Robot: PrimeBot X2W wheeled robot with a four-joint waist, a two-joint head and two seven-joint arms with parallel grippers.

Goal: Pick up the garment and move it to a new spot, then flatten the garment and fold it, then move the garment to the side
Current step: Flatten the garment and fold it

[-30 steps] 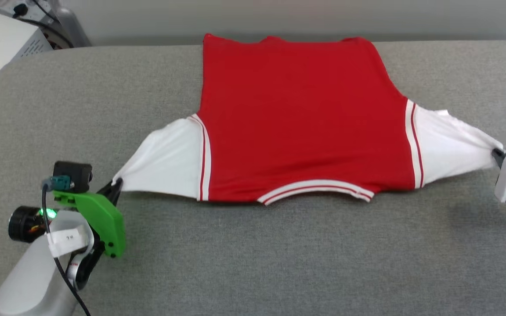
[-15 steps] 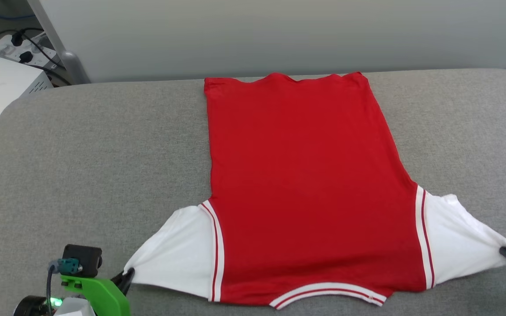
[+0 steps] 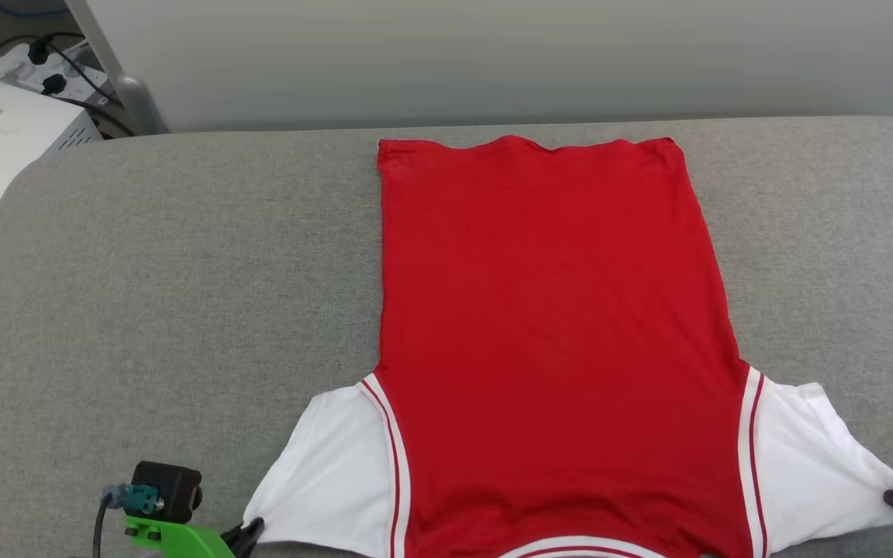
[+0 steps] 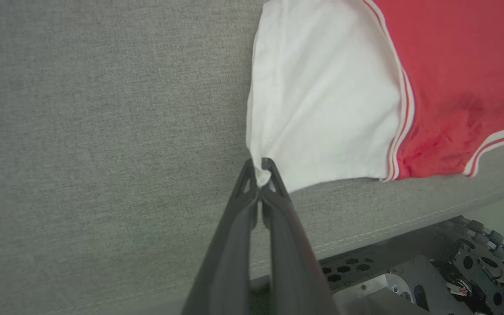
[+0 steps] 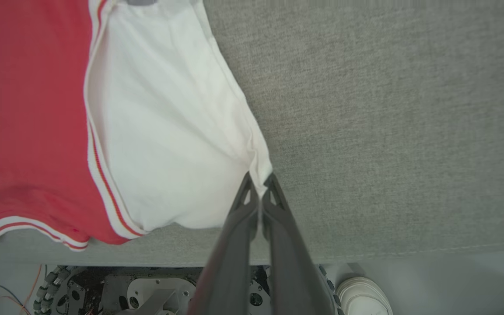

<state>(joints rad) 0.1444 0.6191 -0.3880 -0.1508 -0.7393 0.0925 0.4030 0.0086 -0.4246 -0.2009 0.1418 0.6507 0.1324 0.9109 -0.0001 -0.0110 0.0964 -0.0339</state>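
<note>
Garment (image 3: 547,310) flat on grey desk (image 3: 183,271), spread between left hand (image 4: 260,171) pinching left sleeve (image 4: 322,100) corner and right hand (image 5: 260,183) pinching right sleeve (image 5: 169,131) corner.

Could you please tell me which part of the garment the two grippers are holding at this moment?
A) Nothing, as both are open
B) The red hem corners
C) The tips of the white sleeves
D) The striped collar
C: in the wrist views the left gripper and the right gripper are each shut on a white sleeve tip of the garment.

The garment (image 3: 555,333) — red, white-sleeved — lies flat, print-side down, sleeves stretched outward.
</note>
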